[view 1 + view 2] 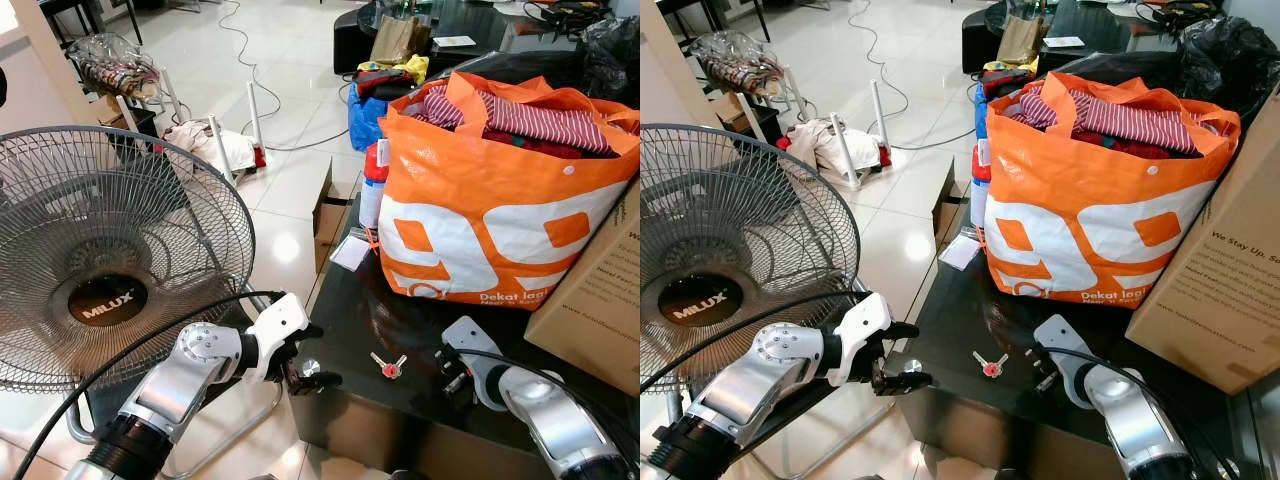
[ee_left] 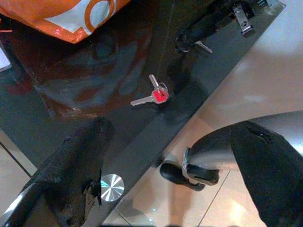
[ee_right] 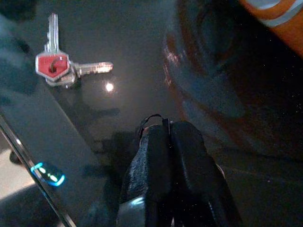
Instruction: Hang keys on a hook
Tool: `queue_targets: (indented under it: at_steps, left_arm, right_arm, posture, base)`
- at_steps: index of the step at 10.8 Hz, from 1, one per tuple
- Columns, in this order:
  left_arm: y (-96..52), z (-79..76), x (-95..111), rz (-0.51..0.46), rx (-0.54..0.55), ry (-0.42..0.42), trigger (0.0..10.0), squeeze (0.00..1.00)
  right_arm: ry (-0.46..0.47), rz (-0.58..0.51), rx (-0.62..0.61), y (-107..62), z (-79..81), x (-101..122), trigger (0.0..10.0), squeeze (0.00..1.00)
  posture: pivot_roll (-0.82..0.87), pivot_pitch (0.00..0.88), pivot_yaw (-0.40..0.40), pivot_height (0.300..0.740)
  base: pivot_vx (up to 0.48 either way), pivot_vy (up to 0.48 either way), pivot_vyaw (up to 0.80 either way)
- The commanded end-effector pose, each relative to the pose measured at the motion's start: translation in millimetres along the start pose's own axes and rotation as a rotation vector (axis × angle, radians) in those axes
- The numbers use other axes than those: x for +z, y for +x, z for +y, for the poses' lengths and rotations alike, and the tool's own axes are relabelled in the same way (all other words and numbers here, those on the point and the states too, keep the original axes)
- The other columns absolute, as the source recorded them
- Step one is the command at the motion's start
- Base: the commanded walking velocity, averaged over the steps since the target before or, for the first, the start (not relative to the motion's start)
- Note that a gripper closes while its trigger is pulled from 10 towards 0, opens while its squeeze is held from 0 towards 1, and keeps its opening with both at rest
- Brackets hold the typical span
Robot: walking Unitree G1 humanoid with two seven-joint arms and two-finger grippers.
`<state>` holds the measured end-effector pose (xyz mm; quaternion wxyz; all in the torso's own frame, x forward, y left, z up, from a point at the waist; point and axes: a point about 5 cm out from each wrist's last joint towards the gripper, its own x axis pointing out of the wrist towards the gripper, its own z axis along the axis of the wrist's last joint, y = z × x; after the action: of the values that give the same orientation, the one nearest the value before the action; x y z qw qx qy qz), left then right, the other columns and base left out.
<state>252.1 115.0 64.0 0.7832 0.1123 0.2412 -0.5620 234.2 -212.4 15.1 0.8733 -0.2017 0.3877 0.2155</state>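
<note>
Two silver keys with a red head lie flat on the black glass table, close to its front edge. My left gripper hovers at the table's front left corner, left of the keys, open with nothing between its fingers. My right gripper rests low over the table just right of the keys. In the right wrist view its fingertips press together, shut on nothing, with the keys a short way ahead.
A big orange bag full of clothes fills the table's back, with a cardboard box to its right. A spray can and a white paper sit left of the bag. A standing fan is beside the left arm.
</note>
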Motion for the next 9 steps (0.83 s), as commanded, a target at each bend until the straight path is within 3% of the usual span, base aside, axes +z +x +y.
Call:
queue_targets:
  at_steps: [1, 2, 4, 7, 9]
  left_arm:
    - [-0.9, 1.8, 2, 0.008, 0.001, 0.018, 10.0, 0.00]
    - [-4.1, 5.0, 4, -0.017, 0.054, 0.039, 10.0, 0.00]
    - [-11.6, 16.3, 14, -0.111, 0.218, 0.068, 10.0, 0.00]
    - [-26.9, 32.4, 39, -0.282, 0.469, 0.086, 10.0, 0.00]
    - [-40.5, 35.4, 57, -0.365, 0.610, 0.124, 10.0, 0.00]
  right_arm:
    - [0.030, -0.057, -0.037, -4.4, -5.5, 9, 0.0, 0.00]
    - [0.174, -0.234, -0.102, -16.0, -10.5, 23, 0.0, 0.00]
    - [0.324, -0.435, -0.160, -36.0, -11.1, 33, 0.0, 0.00]
    - [0.530, -0.691, -0.167, -61.5, -6.4, 46, 0.0, 0.00]
    - [0.600, -0.852, -0.168, -79.4, -0.5, 61, 0.0, 0.00]
  posture:
    - [-0.20, 0.000, 0.065, 0.740]
    - [-0.20, 0.000, 0.071, 0.740]
    - [-0.20, 0.000, 0.087, 0.740]
    - [-0.19, 0.000, 0.109, 0.740]
    - [-0.18, 0.000, 0.118, 0.740]
  base:
    - [0.000, 0.000, 0.00]
    - [0.000, 0.000, 0.00]
    - [0.000, 0.000, 0.00]
    - [0.000, 0.000, 0.00]
    - [0.000, 0.000, 0.00]
